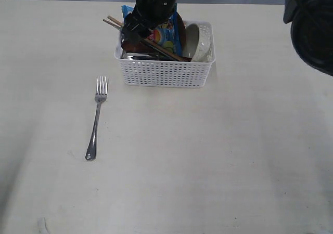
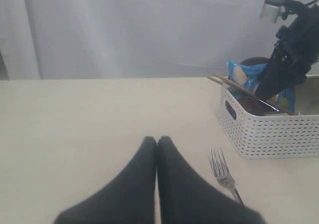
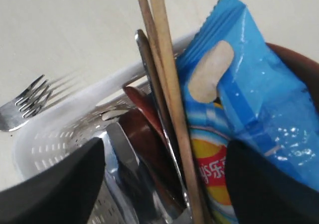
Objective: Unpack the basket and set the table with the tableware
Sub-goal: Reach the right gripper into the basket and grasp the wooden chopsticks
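The white basket (image 1: 165,70) stands at the back middle of the table (image 1: 218,156). Wooden chopsticks (image 1: 115,23) stick out over its left rim, next to a blue snack bag (image 1: 167,34) and a tilted white bowl (image 1: 201,41). My right gripper (image 3: 164,184) is open, lowered into the basket's left end. Between its fingers stand the chopsticks (image 3: 167,89), a steel knife (image 3: 149,79), a red-brown spoon (image 3: 144,134) and a steel cup (image 3: 117,154). A steel fork (image 1: 95,124) lies on the table left of the basket. My left gripper (image 2: 157,141) is shut and empty, well above the table with the fork (image 2: 222,171) ahead of it.
The snack bag (image 3: 249,99) presses against my right gripper's one finger (image 3: 271,184), with a brown plate (image 3: 299,69) behind it. A dark arm part (image 1: 312,26) hangs at the back right. The basket (image 2: 271,129) and right arm (image 2: 294,50) show in the left wrist view.
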You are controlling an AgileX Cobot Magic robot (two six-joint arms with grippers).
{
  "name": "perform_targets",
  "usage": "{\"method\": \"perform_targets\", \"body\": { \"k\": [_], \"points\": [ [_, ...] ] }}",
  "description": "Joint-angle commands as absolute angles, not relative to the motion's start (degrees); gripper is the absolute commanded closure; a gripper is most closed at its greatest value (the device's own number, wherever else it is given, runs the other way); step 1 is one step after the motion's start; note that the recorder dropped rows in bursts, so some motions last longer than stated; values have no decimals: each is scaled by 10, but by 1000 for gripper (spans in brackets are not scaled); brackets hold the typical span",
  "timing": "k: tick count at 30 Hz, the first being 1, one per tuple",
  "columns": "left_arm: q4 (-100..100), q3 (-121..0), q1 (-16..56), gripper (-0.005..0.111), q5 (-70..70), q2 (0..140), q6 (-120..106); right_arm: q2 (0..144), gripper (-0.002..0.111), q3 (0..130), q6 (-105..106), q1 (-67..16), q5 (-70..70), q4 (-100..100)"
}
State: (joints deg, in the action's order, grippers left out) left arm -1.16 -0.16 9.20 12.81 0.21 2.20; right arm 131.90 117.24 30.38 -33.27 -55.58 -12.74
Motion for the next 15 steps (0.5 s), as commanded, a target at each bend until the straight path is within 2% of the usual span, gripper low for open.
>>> {"method": "perform_targets", "body": {
  "k": [1, 7, 15],
  "points": [
    [-18, 0, 93, 107, 122, 0, 22, 1330, 40, 1182, 312, -334, -537, -125],
    [-18, 0, 93, 107, 122, 0, 22, 1349, 41, 1182, 309, -334, -519, -119],
    [-18, 0, 93, 107, 122, 0, 22, 1368, 65, 1182, 309, -334, -513, -117]
  ]
}}
